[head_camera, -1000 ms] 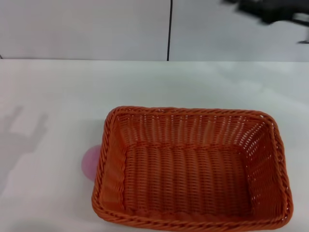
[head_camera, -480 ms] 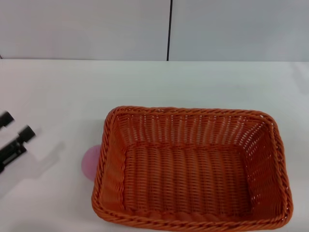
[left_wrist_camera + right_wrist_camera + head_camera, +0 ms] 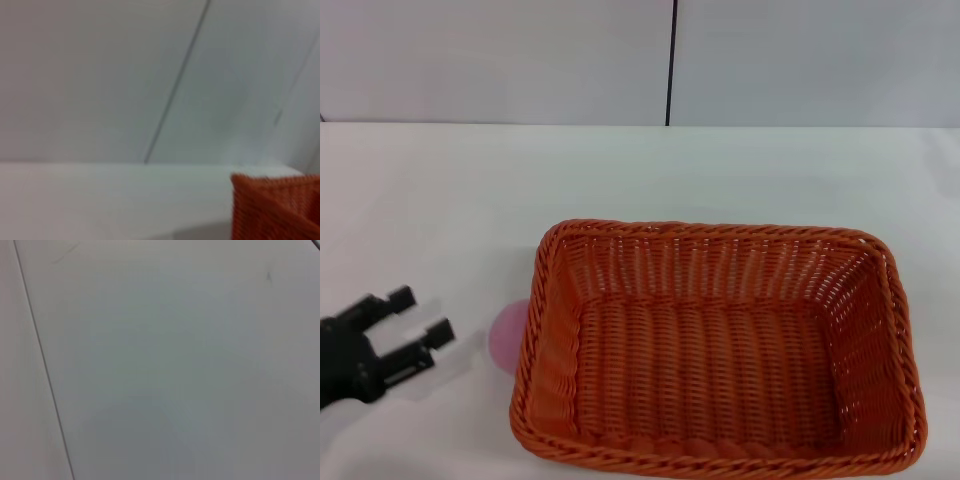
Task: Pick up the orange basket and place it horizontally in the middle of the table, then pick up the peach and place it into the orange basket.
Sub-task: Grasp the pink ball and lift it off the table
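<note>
Since half a second ago, the black left gripper (image 3: 418,318) has come in from the table's left edge toward the small pink round peach (image 3: 506,335); its fingers stand apart and hold nothing. Most of the peach is hidden behind the left wall of the large rectangular orange woven wicker basket (image 3: 720,350), which sits empty, long side across, on the broad white table (image 3: 620,170). Only a blurred corner of the basket shows in the left wrist view. Neither the right gripper nor its arm is visible.
</note>
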Available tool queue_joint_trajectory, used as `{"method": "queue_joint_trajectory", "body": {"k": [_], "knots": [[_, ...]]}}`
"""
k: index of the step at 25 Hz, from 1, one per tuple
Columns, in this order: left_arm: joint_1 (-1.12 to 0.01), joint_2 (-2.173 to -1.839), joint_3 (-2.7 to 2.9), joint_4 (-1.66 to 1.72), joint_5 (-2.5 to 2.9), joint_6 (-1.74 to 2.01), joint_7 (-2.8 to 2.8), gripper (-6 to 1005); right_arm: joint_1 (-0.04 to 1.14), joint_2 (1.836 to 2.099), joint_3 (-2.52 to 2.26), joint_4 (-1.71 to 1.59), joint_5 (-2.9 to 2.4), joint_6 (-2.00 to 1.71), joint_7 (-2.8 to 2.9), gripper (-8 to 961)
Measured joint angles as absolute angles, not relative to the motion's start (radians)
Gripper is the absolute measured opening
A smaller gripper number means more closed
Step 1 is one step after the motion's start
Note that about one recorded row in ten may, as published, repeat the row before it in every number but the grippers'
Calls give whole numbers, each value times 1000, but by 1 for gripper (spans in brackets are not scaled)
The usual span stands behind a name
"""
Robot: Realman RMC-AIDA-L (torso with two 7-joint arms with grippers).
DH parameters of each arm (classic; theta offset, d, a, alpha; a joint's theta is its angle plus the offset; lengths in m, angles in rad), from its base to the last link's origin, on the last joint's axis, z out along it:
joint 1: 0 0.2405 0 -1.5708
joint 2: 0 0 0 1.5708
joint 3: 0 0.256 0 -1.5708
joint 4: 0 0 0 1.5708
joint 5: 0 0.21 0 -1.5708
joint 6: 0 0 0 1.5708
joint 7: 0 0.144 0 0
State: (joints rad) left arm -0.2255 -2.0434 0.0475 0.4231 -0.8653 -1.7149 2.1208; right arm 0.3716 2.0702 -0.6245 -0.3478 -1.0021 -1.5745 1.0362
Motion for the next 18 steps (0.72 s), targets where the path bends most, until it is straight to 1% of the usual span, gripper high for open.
{"method": "queue_joint_trajectory", "body": {"k": [4,18], "knots": [[-231,-2055,89,422,-865,-1689,2117,745,382,2070,-624,-324,-1001,-1573,1022,433],[-260,-2060,159,373,-865,-1634,2123,732,371,2072,-624,-310,-1000,-1572,1006,434]]}}
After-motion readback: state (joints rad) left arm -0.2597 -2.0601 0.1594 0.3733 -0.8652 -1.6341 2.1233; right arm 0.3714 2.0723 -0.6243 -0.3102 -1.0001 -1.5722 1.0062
